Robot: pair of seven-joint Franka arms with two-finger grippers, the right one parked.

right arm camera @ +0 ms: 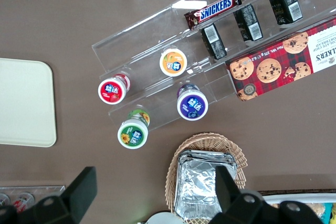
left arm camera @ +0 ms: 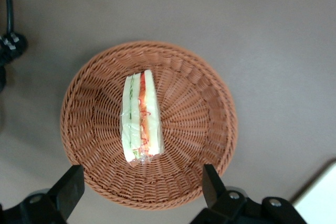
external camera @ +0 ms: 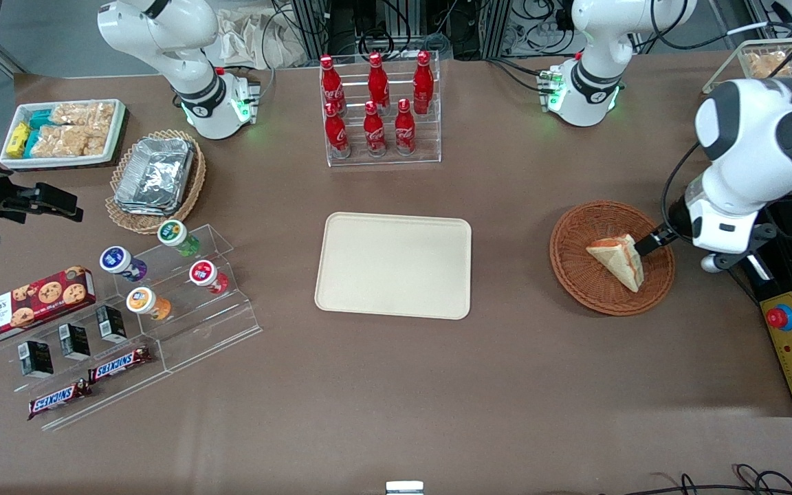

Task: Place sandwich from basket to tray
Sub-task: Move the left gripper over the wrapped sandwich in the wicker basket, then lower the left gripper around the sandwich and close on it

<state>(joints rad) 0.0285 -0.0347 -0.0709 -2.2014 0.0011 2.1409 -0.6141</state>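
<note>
Looking at the round reddish-brown wicker basket point(external camera: 612, 258) toward the working arm's end of the brown counter point(external camera: 396, 385), I see tight woven ribs fanning out from its centre and a low braided rim. The sandwich point(external camera: 618, 260) lies inside it, a pale bread wedge, triangular from the front, with its cut edge up in the wrist view: white layers, a red-orange filling stripe, thin green lines, glossy clear wrap. It rests on the basket floor, off-centre.

My gripper point(left arm camera: 142, 190) hangs above the basket with its jaws spread wide, gripping nothing; the two dark fingers point(left arm camera: 68, 187) stand over the basket rim, the sandwich lying in line with the gap between them and touched by neither. In the front view a black fingertip shows just beside the sandwich's upper corner; I can't tell contact from there.

Tray point(external camera: 394, 265) sits mid-counter, well apart from the basket: flat cream plastic, rectangular, rounded corners, low rim, smooth matte surface, nothing on it.
</note>
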